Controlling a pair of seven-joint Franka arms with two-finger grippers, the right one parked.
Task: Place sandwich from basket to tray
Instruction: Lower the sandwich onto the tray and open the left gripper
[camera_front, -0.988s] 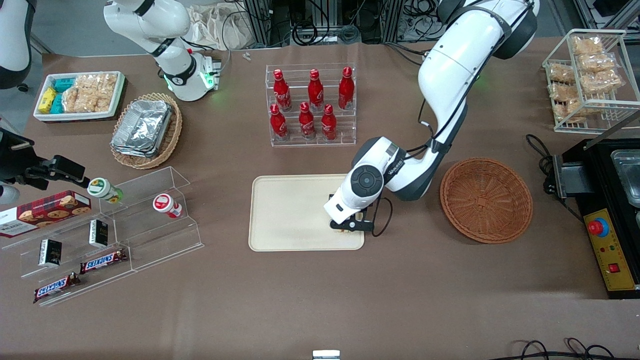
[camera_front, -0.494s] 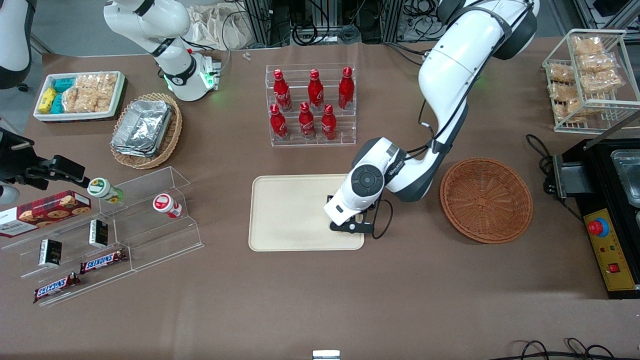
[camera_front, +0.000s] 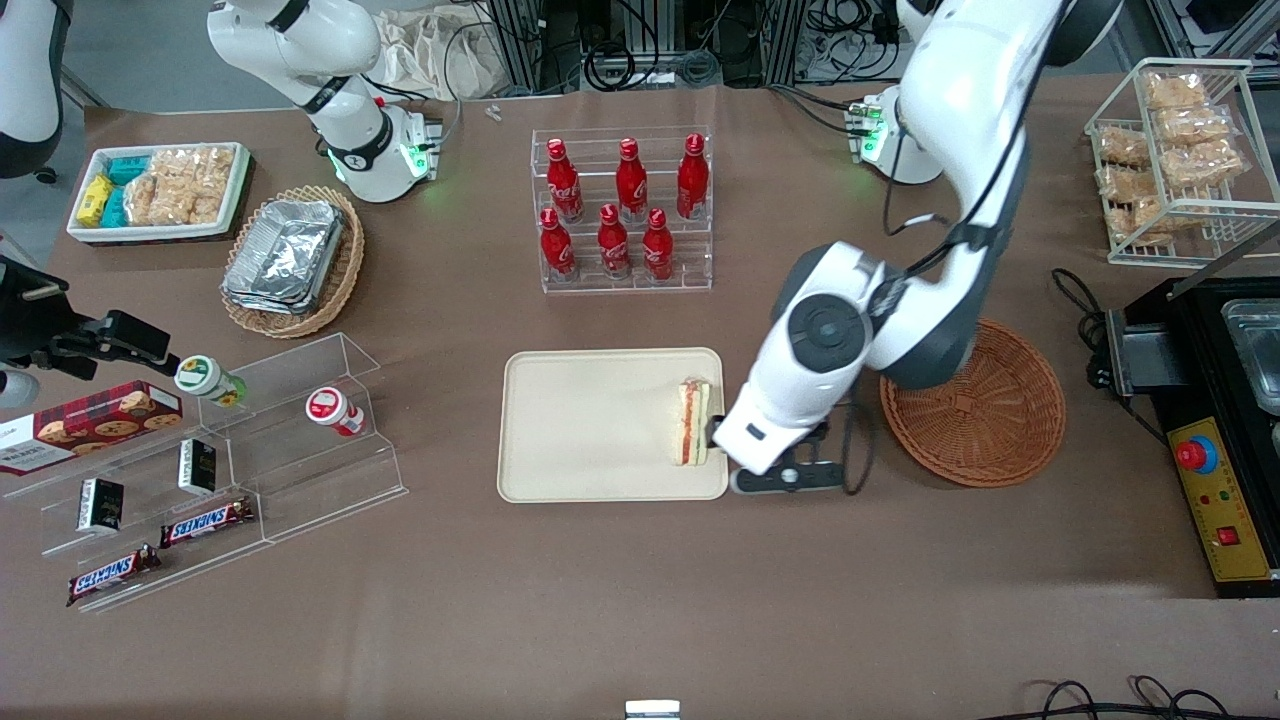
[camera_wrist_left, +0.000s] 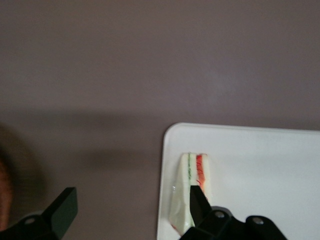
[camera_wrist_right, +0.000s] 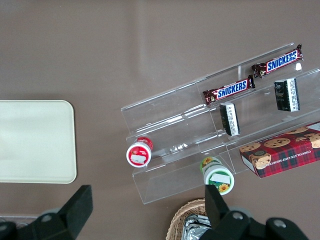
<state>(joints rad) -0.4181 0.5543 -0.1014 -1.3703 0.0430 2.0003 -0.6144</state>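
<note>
- The tray (camera_front: 590, 425) is a flat cream-beige rectangle with rounded corners and a low rim, smooth and matte, lying on the brown table covering (camera_front: 640, 600).
- The sandwich (camera_front: 692, 422) is a pale bread wedge lying on the tray, close to the tray's edge that faces the basket; a red stripe and a thin green stripe of filling run along its upturned side, and a glossy clear wrap covers it.
- In the left wrist view the sandwich (camera_wrist_left: 191, 192) shows the same red and green lines, lying just inside the tray's (camera_wrist_left: 260, 165) rounded corner.
- The basket (camera_front: 990, 420) is round, shallow, reddish-brown woven wicker with ribs radiating from a small square centre; it sits beside the tray, toward the working arm's end of the table, and holds nothing that can be seen.
- The gripper (camera_front: 785, 478) is raised well above the tray's edge, between tray and basket; its black fingers (camera_wrist_left: 62, 207) are spread wide and hold nothing.
- The sandwich lies well below one fingertip, outside the gap between the fingers, with the rest of the gripper over bare table covering (camera_wrist_left: 100, 100).
</note>
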